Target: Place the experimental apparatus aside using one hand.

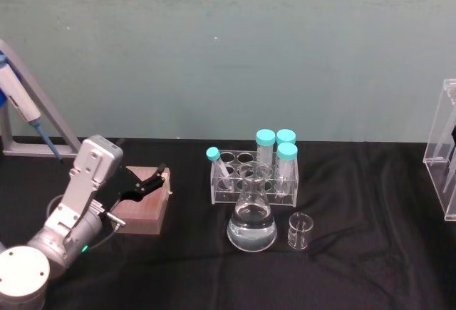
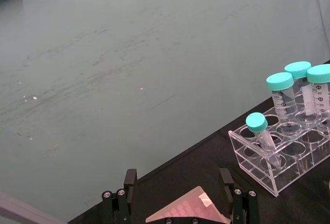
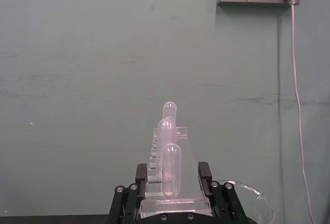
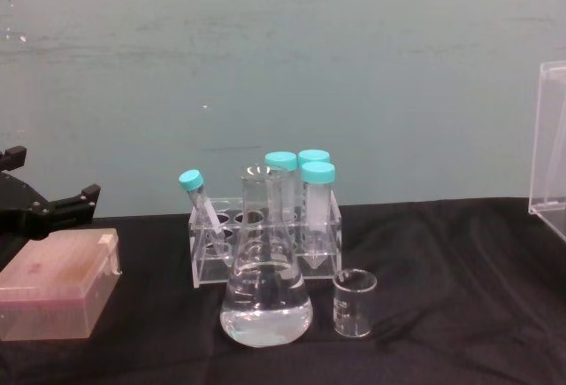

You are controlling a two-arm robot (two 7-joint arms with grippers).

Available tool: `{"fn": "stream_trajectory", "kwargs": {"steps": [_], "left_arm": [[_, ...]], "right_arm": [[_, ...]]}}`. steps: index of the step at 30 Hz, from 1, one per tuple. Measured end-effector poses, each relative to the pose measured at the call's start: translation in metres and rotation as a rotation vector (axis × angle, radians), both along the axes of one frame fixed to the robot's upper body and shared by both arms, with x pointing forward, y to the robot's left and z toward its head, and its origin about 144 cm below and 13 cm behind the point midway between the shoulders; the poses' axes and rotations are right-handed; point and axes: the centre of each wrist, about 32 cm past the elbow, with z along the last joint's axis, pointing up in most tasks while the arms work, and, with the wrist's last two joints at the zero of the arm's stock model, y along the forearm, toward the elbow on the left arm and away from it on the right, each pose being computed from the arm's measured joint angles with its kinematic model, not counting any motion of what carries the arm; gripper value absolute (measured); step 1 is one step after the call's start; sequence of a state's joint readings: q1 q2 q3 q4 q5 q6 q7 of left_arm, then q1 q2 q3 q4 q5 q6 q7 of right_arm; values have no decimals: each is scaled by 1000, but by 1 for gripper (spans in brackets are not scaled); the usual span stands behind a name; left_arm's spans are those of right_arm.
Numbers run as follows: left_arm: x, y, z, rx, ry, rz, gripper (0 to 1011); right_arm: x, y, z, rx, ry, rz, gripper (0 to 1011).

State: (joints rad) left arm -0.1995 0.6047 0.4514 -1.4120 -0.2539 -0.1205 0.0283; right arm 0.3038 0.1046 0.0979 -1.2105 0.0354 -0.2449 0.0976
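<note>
- Head view: the acrylic stand sits at the right edge, well apart from the other glassware. My read is that it is still in the right gripper's hold, being set aside, while the flask and beaker at mid-frame are not yet moved.
- Next move, as I judge it: the right gripper sets the stand down and lets go of it. The glass is smooth and the flask holds liquid, so it needs a firm grip and an upright carry.
- The left gripper hangs at lower left over the far edge of a pink box, jaws wide apart and holding nothing.
- The flask is conical, with a narrow neck and a broad base, and clear liquid stands low in it. The beaker just to its right is small, straight-walled and empty.
- A clear tube rack with teal-capped tubes stands directly behind them on the black cloth.
- Left wrist view: the black fingers are spread wide. The glossy, dimpled box lid lies low between them, and I see no contact.
- Right wrist view: the right gripper is at the foot of the stand. Rounded translucent pipettes rise in a row up the centre. I cannot tell whether the gripper has hold of the stand or merely brackets it.
- Chest view: the flask is front and centre, with the beaker to its right and a gap between them. The left gripper is at the left edge, above the box and apart from it.
</note>
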Motion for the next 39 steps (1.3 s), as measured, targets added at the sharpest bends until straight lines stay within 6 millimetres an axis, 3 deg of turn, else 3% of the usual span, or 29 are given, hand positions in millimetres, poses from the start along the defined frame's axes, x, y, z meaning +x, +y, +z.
{"fn": "stream_trajectory", "kwargs": {"steps": [39], "left_arm": [[0,0,0,0,0,0,1000]], "right_arm": [[4,-1,-7,37,13,9,609]]}}
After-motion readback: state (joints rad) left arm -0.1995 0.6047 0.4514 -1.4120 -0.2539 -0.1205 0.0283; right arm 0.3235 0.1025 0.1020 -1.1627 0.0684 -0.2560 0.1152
